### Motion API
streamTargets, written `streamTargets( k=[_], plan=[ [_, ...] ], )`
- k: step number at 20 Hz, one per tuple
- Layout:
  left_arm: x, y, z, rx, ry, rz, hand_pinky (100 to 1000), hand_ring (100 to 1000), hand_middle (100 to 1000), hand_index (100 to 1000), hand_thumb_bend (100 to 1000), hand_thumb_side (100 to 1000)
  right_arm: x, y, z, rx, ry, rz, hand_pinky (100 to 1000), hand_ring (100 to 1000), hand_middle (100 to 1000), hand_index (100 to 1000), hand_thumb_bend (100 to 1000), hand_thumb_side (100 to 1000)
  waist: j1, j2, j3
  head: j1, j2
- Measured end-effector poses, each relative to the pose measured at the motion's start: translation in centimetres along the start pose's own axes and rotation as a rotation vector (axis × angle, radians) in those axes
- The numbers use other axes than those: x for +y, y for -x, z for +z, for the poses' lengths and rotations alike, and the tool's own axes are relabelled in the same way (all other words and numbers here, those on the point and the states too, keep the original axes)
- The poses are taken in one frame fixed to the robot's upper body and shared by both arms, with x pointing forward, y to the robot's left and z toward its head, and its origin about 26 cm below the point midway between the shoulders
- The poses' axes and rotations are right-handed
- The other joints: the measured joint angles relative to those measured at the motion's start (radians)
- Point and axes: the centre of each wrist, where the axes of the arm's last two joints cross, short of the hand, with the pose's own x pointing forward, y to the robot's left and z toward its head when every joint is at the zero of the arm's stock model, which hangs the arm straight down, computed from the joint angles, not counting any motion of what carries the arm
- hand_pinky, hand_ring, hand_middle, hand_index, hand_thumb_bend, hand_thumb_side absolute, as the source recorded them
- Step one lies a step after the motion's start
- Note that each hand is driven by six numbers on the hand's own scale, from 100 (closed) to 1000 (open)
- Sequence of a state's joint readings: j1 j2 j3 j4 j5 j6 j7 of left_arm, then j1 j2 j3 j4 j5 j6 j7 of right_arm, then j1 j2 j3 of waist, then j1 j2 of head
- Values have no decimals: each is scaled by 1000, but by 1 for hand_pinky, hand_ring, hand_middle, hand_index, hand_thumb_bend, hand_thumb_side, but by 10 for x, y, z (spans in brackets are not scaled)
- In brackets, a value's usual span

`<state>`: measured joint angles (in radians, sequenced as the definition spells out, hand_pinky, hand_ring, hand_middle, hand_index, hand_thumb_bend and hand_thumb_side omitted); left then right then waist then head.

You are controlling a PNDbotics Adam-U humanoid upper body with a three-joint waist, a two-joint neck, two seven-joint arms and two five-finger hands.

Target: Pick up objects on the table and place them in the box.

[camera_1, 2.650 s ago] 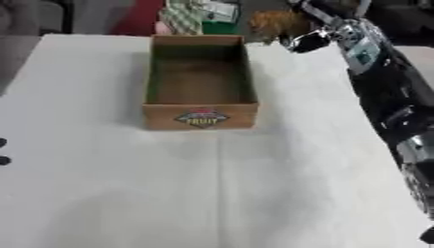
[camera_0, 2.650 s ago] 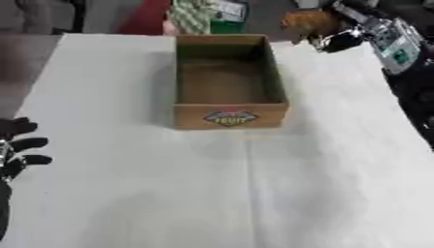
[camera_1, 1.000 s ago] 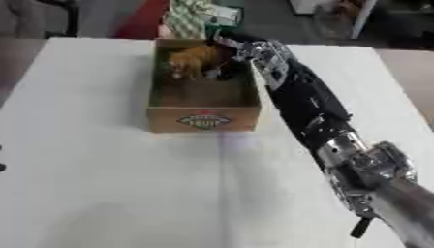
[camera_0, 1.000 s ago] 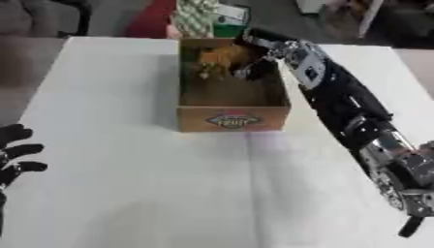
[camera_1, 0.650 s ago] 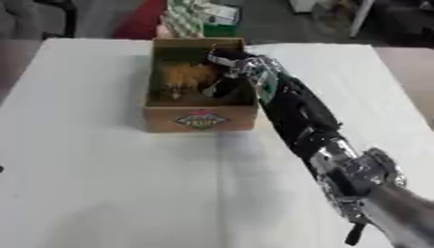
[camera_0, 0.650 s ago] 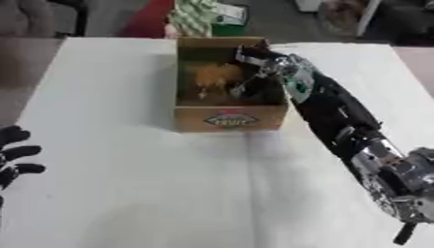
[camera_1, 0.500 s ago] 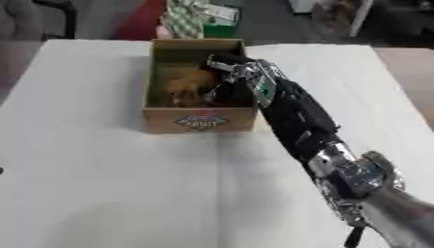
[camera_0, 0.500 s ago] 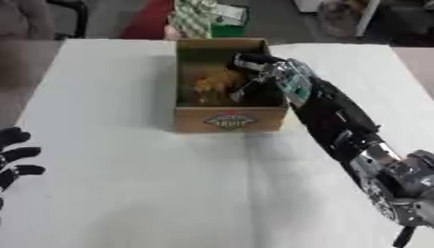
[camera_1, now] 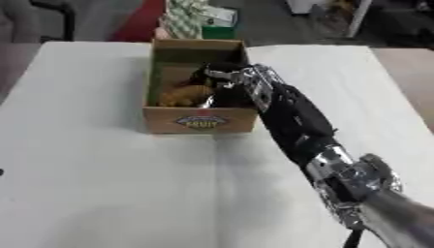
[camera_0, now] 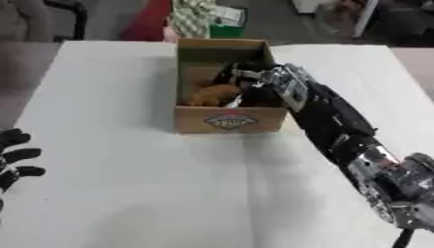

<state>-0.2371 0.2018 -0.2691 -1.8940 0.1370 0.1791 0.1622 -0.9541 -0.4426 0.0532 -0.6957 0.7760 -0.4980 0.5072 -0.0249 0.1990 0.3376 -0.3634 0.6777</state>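
— Cardboard box (camera_0: 227, 118), one: open top, printed label on the near wall, standing on the white surface (camera_0: 127, 169) toward its far edge.

— Contents?

— Brown toy (camera_0: 212, 94), one, lying inside the box against the left part of the floor. Shape hard to make out beyond a rounded orange-brown body.

— Right hand?

— Right hand (camera_0: 246, 83), black with silver parts, reaching over the box's right wall and down into it, just beside the toy. Fingers (camera_0: 235, 74) bent above and beside the toy; whether they grasp it or have released it, I cannot tell.

— Right arm?

— Runs from the lower right corner diagonally up to the box, over the surface.

— Left hand?

— Left hand (camera_0: 12, 157), black, at the left edge of the left eye view, well apart from the box. Fingers spread and relaxed, grasping nothing.

— Other items?

— Green-and-white patterned thing (camera_1: 188, 18) beyond the far edge of the surface, behind the box.
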Motion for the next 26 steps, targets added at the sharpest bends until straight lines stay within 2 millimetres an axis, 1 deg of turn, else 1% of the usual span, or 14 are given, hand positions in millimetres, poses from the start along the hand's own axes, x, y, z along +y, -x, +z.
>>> streamTargets(
  k=[1,3,4,7,13,20,25,26],
  plan=[
    [0,0,0,0,0,0,565,684,692,756,184,705,-1,1,1,0,-6,-4,826,932,880,920,468,573,0,0,-1,0,-2],
    [0,0,0,0,0,0,565,684,692,757,184,705,-3,2,3,-3,-15,-14,836,941,894,926,504,593,0,0,-3,1,-2],
    [0,0,0,0,0,0,565,684,693,757,184,705,-4,3,5,-2,-16,-19,844,948,908,934,517,621,0,0,-3,1,-2],
    [0,0,0,0,0,0,565,685,693,757,184,705,-12,7,12,-2,0,-35,851,954,918,942,530,636,-1,0,-6,4,-2],
    [0,0,0,0,-1,0,566,687,693,757,182,705,-39,15,34,-12,65,-64,871,974,942,961,561,655,-6,-1,-12,10,-2],
    [0,0,0,-1,-3,-2,566,688,694,757,180,707,-64,21,59,-26,114,-96,870,973,940,964,564,652,-9,-1,-30,20,-3],
    [1,2,1,1,-9,-3,567,689,695,758,179,708,-67,27,77,-46,182,-125,841,947,897,946,550,609,-9,-2,-53,31,-3],
    [1,2,1,2,-12,-3,567,690,695,758,179,708,-67,28,81,-52,209,-136,830,940,889,944,519,607,-9,-2,-57,35,-3]
  ],
)
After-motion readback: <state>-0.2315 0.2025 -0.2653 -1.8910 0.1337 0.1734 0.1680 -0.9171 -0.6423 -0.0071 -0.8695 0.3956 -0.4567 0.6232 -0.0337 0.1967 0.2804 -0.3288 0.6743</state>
